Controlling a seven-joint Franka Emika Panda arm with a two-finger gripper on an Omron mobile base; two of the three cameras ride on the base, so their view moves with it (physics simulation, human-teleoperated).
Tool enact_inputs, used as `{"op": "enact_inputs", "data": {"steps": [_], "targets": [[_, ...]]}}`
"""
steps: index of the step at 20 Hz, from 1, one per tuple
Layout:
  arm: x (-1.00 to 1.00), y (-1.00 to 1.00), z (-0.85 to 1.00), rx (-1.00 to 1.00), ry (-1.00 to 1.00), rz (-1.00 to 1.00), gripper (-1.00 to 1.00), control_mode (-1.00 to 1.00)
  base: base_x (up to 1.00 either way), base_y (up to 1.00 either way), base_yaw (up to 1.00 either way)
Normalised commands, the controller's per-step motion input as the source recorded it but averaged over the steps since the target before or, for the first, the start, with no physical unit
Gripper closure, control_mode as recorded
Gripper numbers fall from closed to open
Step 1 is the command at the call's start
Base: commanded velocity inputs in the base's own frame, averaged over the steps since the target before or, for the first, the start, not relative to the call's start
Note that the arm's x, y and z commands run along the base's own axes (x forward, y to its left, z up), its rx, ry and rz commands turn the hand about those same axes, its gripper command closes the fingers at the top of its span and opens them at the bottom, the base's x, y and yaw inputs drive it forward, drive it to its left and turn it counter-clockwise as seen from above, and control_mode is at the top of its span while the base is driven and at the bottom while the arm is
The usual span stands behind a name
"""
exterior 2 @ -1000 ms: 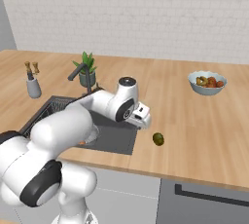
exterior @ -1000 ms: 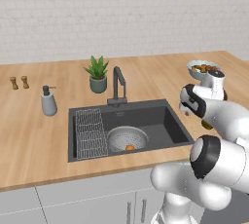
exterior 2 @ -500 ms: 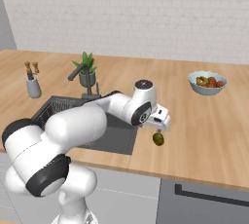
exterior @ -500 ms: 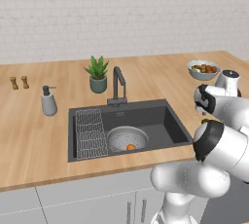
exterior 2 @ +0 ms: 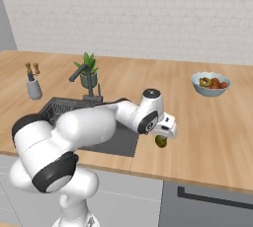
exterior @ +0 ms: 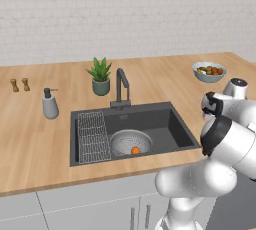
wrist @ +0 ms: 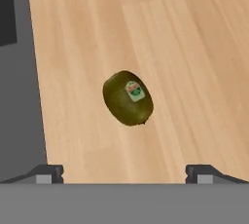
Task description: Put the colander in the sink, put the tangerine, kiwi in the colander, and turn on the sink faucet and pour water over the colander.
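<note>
We see the kiwi lying on the wooden counter right of the sink, its long axis slanting across the hand view, sticker up. Our gripper hangs above it, fingers wide apart, empty. The tangerine sits in the colander in the sink.

White arm's hand just above the kiwi on the wooden counter, right of the sink
</note>
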Motion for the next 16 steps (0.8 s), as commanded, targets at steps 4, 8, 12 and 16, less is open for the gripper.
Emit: {"op": "enact_inputs", "data": {"steps": [4,8,12,16], "targets": [[0.0,-0.17,-0.38,0.0,0.0,0.08,-1.0,-1.0,0.0,0.0,0.0],[0.0,-0.2,-0.3,0.0,0.0,0.08,-1.0,-1.0,0.0,0.0,0.0],[0.08,-0.11,-0.22,0.0,0.0,0.09,-1.0,-1.0,0.0,0.0,0.0],[0.22,-0.01,-0.21,0.0,0.0,0.1,-1.0,-1.0,0.0,0.0,0.0]]}}
